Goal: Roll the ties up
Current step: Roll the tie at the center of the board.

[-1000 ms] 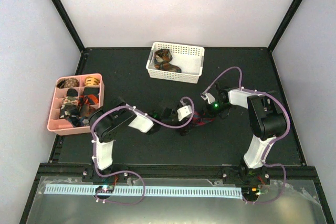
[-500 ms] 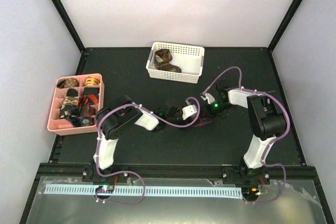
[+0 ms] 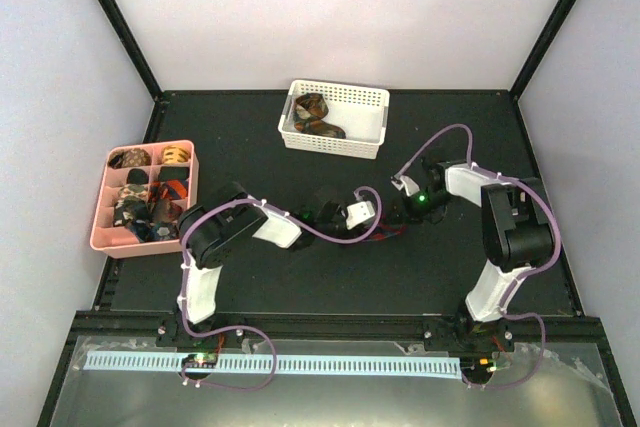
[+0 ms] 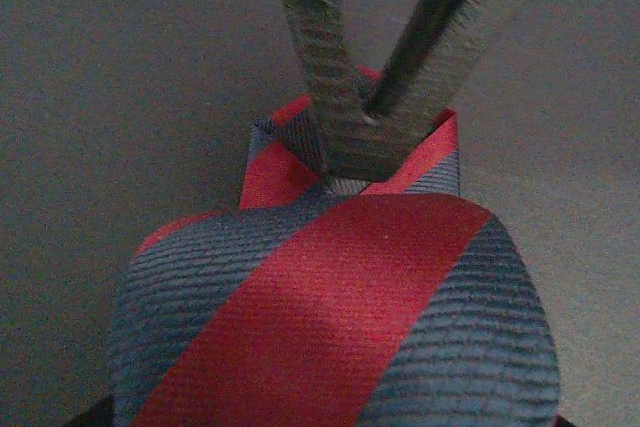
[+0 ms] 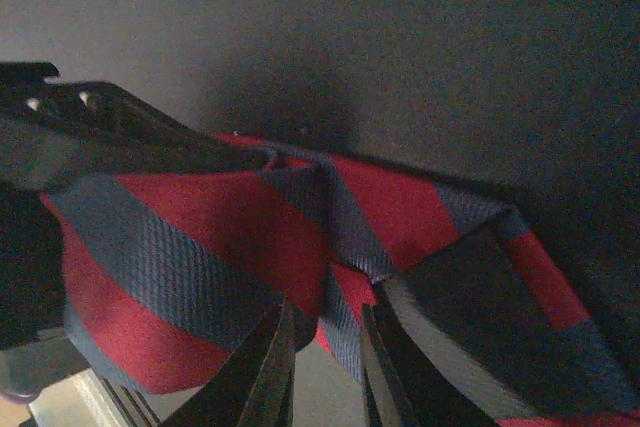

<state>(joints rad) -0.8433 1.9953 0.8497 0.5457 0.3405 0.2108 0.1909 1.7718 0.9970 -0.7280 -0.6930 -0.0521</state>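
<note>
Left wrist view: left pincer [image 4: 350, 152] clamped on red-and-navy striped tie [image 4: 335, 327], bunched directly below its tips. Same tie nipped by right pincer [image 5: 325, 325] from opposite side. Roll apparently barely formed; further ties [image 3: 318, 115] in white basket [image 3: 366, 97] beyond, seemingly unrolled.

i'm seeing one red-striped tie [image 4: 340, 317], one white basket [image 3: 330, 145], one pink tray [image 3: 150, 145], and i'm counting two arms: left arm [image 3: 215, 237], right arm [image 3: 510, 232].

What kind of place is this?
Probably a robotics lab test cell: left arm and right arm bolted at a black table inside a white-walled frame, holding a red-striped tie, a pink divided tray and white basket nearby.
</note>
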